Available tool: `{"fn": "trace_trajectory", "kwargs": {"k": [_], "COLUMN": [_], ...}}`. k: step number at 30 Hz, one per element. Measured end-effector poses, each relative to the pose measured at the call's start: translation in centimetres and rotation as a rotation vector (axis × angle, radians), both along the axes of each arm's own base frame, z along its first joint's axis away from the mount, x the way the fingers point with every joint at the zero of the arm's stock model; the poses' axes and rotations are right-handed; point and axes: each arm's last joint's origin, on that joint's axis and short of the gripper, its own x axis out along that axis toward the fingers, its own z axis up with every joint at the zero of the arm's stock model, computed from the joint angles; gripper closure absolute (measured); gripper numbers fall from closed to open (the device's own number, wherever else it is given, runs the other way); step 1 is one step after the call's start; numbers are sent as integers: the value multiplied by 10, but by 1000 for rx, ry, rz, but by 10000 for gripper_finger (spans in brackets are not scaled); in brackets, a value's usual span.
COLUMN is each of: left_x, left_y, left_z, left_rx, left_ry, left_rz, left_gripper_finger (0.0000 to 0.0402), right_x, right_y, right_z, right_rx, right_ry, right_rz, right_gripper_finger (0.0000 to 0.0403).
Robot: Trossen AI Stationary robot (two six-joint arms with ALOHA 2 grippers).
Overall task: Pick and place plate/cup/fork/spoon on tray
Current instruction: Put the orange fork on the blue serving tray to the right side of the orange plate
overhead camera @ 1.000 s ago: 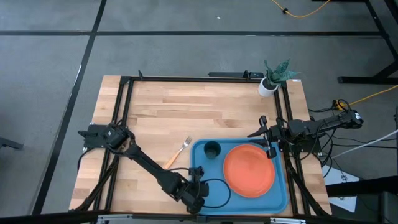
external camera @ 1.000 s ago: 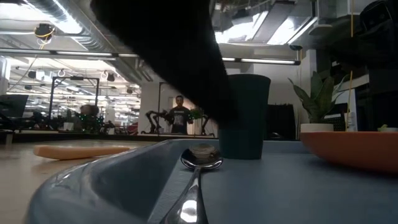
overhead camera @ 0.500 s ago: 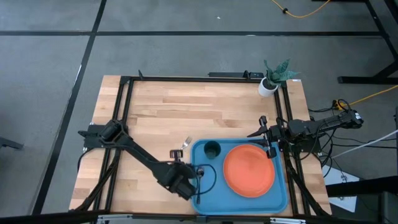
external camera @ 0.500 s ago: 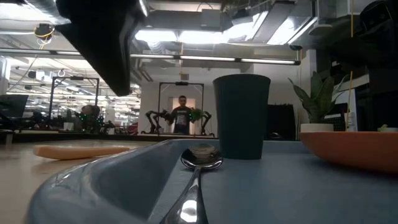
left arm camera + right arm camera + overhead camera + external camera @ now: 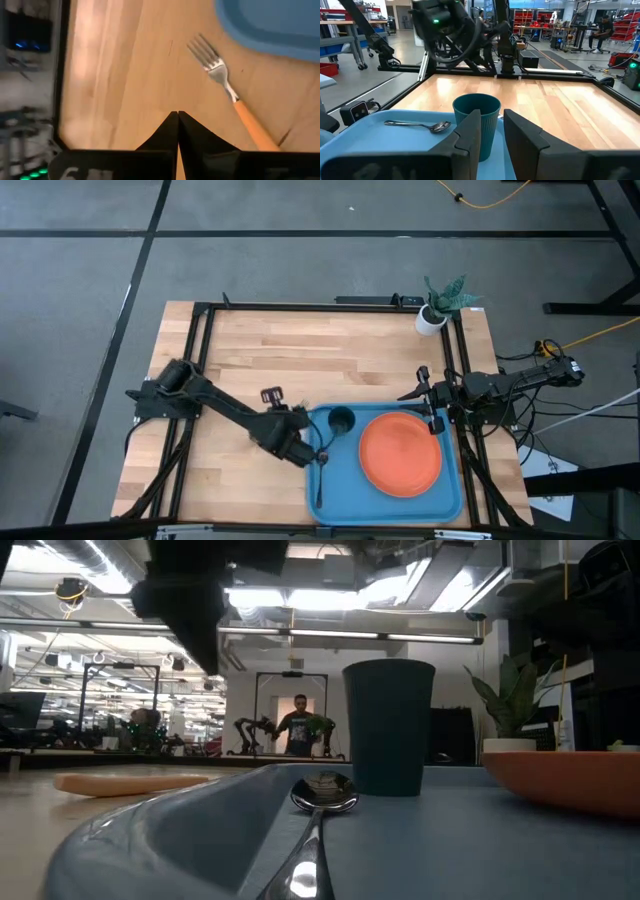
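Note:
The blue tray [image 5: 330,505] lies at the table's near right. On it rest the orange plate [image 5: 400,452], the dark teal cup [image 5: 340,420], standing upright, and the silver spoon [image 5: 319,485], flat along the tray's left side. The fork [image 5: 220,75] lies on the wood just left of the tray; the left arm hides it in the high view. My left gripper [image 5: 177,116] hangs shut above the wood beside the fork's orange handle [image 5: 252,130], slanting down and touching nothing. My right gripper [image 5: 492,132] waits open and level at the tray's far right rim, apart from the cup [image 5: 476,117].
A white pot with a green plant [image 5: 435,315] stands at the far right corner. Black frame rails [image 5: 200,340] run along the table's edges. Bare wood [image 5: 300,350] spreads over the far half. A person [image 5: 300,725] stands in the room beyond the table.
My left gripper has left the tray's near left part, where it hung over the spoon. It has gone up and toward the far left, and has tipped from pointing down to slanting. It now hangs over the wood by the fork. The spoon stays flat on the tray.

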Motion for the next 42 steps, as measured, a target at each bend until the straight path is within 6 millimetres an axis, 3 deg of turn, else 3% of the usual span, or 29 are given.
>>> {"fn": "trace_trajectory", "kwargs": {"k": [4,8,12,16,19,33,42], "left_x": [-20,-33,-32,-26,-24,-35,-42], "left_y": [14,32,46,51,49,15,1], "left_z": [-4,-18,-36,-41,-41,-40,-39], "left_rx": [-54,-252,-451,-581,-639,-615,-578], "left_ry": [-82,-207,-324,-373,-415,-607,-637], "left_rz": [61,115,147,218,302,517,481], "left_gripper_finger": [401,401,400,396,397,389,373], "right_x": [0,0,0,0,0,0,0], "right_y": [0,0,0,0,0,0,0], "right_z": [0,0,0,0,0,0,0], "right_rx": [0,1,1,0,0,1,1], "right_ry": [0,0,0,0,0,0,1], "right_rz": [0,0,0,0,0,0,0], "right_gripper_finger": [313,313,313,313,313,313,313]}}
